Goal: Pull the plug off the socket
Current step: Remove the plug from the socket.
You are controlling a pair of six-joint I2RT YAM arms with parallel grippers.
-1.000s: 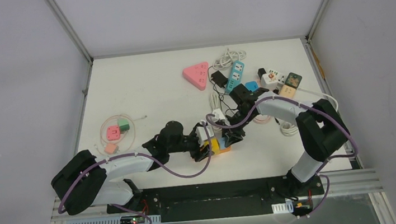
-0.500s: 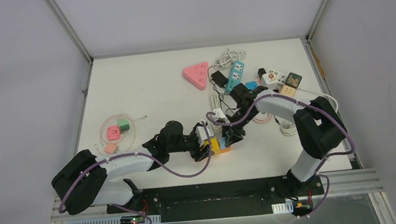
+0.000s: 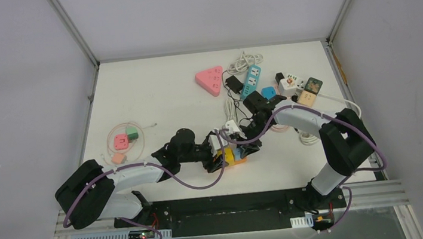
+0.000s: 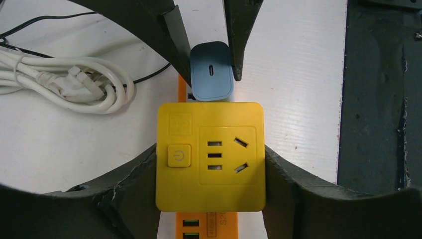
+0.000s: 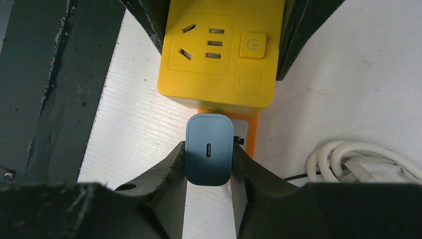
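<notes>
Your left tool (image 4: 211, 169) is closed on the yellow socket block (image 5: 219, 50), one finger flat against each side. That grip looks meant as an anchor, so the block and the orange strip (image 5: 249, 134) under it do not come along when the other arm pulls. Your right tool (image 5: 209, 169) comes in from the opposite side and is clamped narrowly on the blue plug (image 4: 211, 79), with its pads on the plug's two long faces and the small port facing the wrist camera. The plug stands just beside the yellow block, over the bare end of the orange strip, near the middle of the desk (image 4: 298, 74) between the two arms. The two tools face each other so that one can hold while the other draws away. From these views you cannot tell whether the pins are fully seated or partly out, because the plug's body hides its base. I judge the grasp finished and the pull itself not yet shown as done. Pull straight along the pins rather than rocking, since the grip is high on a smooth, rounded shell and could slip. The coiled white cable (image 4: 74, 84) lies off to one side, apart from both tools.
</notes>
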